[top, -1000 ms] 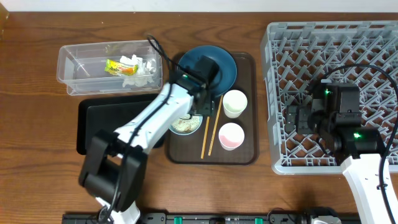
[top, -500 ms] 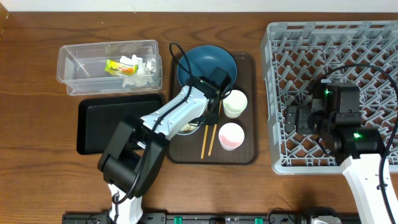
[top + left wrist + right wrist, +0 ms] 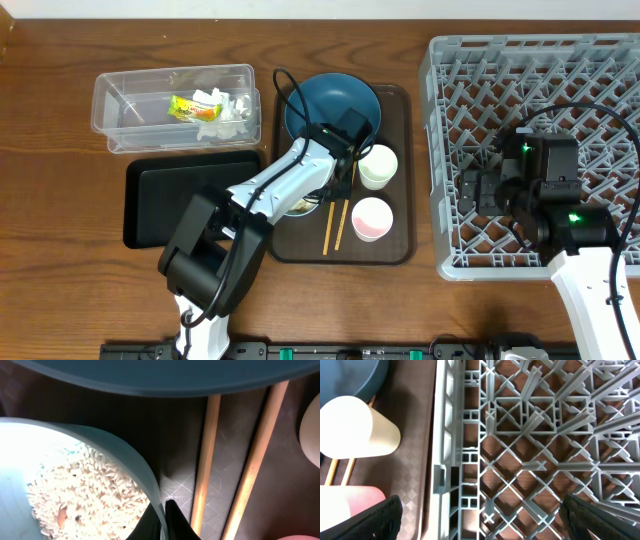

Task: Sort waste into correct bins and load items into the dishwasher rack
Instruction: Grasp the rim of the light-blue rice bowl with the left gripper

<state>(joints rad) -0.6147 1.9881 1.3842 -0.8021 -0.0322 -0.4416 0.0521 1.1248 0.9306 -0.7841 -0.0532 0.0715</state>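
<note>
Pinching the light-blue bowl (image 3: 131, 462) rim with my left tool (image 3: 162, 518); my right tool (image 3: 480, 512) hangs spread above the dishwasher rack (image 3: 530, 435).

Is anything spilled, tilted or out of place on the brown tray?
Nothing stands out. The rice-like food scraps lie inside the light-blue bowl, whose rim the left gripper pinches; the wooden chopsticks lie side by side on the dark brown tray.

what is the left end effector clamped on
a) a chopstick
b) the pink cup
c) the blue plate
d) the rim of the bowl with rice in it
d: in the left wrist view the left end effector pinches the rim of the light-blue bowl holding rice scraps, while the chopsticks lie free beside it.
</note>
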